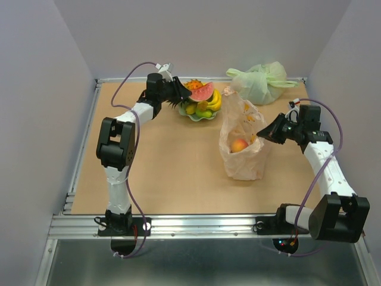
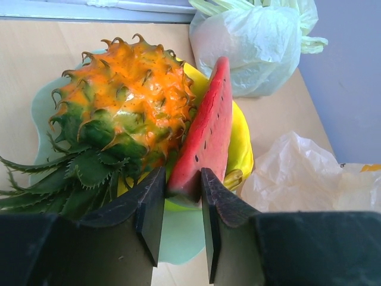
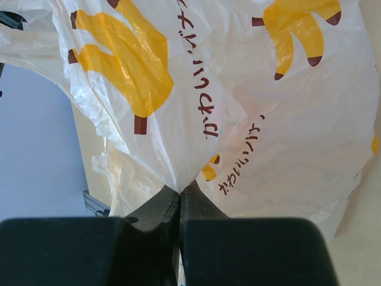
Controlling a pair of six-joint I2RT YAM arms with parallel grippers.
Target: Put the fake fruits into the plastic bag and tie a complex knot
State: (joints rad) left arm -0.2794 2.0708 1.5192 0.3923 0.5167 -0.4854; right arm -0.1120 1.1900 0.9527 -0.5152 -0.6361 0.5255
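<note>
Left tool (image 2: 183,182) clamps the near tip of the watermelon slice (image 2: 209,119) in the bowl (image 2: 181,238) at the far side of the counter (image 1: 172,173). Right tool (image 3: 180,195), closed, pinches the plastic bag (image 3: 268,131), which holds a peach (image 1: 239,145).

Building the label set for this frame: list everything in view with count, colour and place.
watermelon: 1 slice, red with green rind, in bowl
pineapple: 1, spiky orange-green, in bowl, left of watermelon
bananas: 1 bunch, yellow, right side of bowl
green fruit: 1 as far as I can tell, near side of bowl
peach: 1, orange-pink, inside bag
bowl: 1, pale green, far centre of table
bag: 1, whitish with banana prints, standing right of centre
green bag: 1, pale green, knotted, far right corner
table: 1, tan
left gripper: black, closed on watermelon's near tip
right gripper: black, pinching bag
</note>
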